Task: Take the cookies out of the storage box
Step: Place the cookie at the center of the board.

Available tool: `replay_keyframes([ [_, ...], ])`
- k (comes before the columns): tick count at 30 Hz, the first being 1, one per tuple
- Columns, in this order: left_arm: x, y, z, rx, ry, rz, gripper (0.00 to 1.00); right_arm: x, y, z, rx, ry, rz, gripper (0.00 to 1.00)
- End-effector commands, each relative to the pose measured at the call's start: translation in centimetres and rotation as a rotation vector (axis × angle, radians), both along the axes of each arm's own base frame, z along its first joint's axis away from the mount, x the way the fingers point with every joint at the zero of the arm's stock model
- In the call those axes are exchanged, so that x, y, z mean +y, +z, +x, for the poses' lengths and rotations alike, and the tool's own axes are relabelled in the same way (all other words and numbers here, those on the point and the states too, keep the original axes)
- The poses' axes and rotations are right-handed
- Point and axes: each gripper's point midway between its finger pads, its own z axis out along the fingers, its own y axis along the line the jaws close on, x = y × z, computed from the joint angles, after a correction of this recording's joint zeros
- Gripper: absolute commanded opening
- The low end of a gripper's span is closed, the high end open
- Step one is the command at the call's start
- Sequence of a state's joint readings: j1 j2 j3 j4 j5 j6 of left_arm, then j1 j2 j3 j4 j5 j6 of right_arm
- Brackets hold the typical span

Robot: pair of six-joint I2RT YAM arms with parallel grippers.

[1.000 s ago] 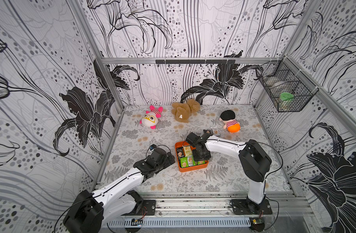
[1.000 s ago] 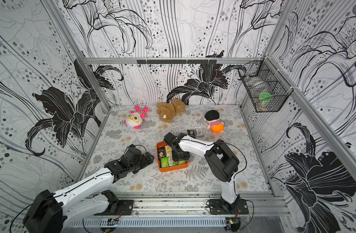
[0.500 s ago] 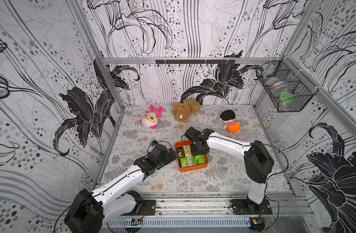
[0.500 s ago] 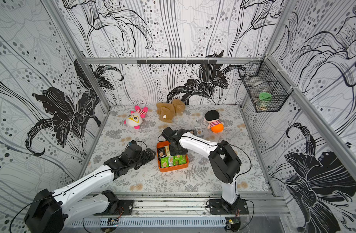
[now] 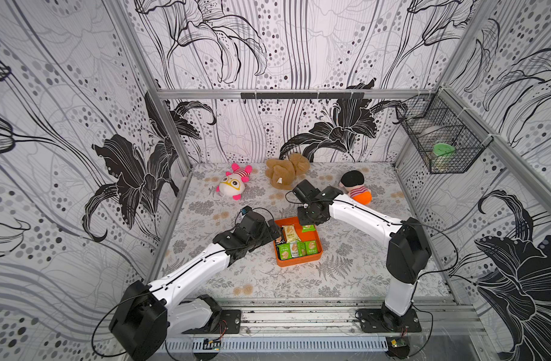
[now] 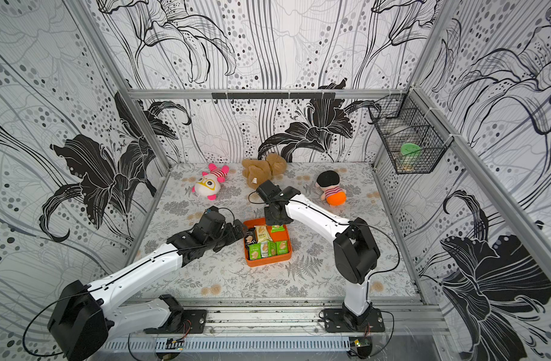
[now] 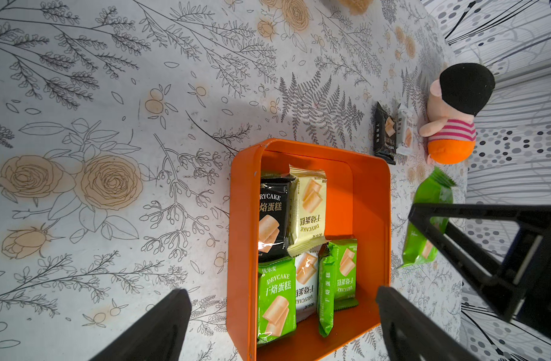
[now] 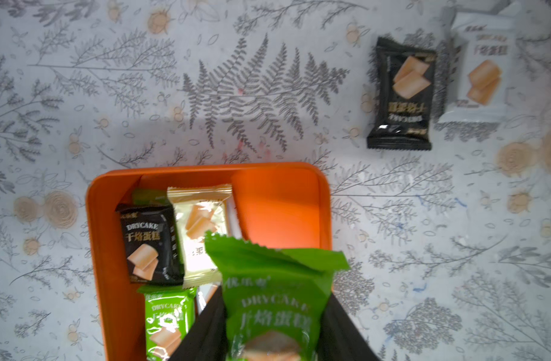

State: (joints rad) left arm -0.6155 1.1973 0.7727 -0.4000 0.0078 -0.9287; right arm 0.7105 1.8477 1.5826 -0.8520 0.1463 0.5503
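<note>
Pinching a green cookie packet [image 8: 277, 268] in the right gripper [image 8: 275, 315] above the storage box [image 8: 277, 203], with left gripper [image 7: 281, 292] spread wide

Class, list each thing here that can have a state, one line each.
Shallow orange plastic storage box: upright, holds several wrapped packets.
Green wrapped cookie packet: gripped, lifted.
Right gripper: shut on the green packet.
Left gripper: open, empty.
Black wrapped packet: flat on the table.
White wrapped packet: flat beside it.
</note>
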Motion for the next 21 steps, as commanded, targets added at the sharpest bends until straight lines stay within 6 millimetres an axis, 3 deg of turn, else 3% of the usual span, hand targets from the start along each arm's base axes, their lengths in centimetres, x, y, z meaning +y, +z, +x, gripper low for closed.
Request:
replay_keyframes([
  [1,-1.0,0.8,0.6,-0.017,-0.053,0.018,0.97,-2.0,1.5,1.4,-0.023,0.021,0.014,0.44],
  [11,-2.3,0.1,2.0,0.002,-0.063,0.014,0.97,-7.6,-2.1,4.1,0.032,-0.011,-0.047,0.44],
  [15,-2.3,-0.7,1.9,0.019,-0.055,0.018,0.97,-8.6,-3.8,4.7,0.067,-0.009,-0.042,0.44],
  [21,-1.7,-2.1,1.4,0.047,-0.033,0.03,0.97,-8.5,-6.7,5.6,0.114,0.041,-0.051,0.44],
])
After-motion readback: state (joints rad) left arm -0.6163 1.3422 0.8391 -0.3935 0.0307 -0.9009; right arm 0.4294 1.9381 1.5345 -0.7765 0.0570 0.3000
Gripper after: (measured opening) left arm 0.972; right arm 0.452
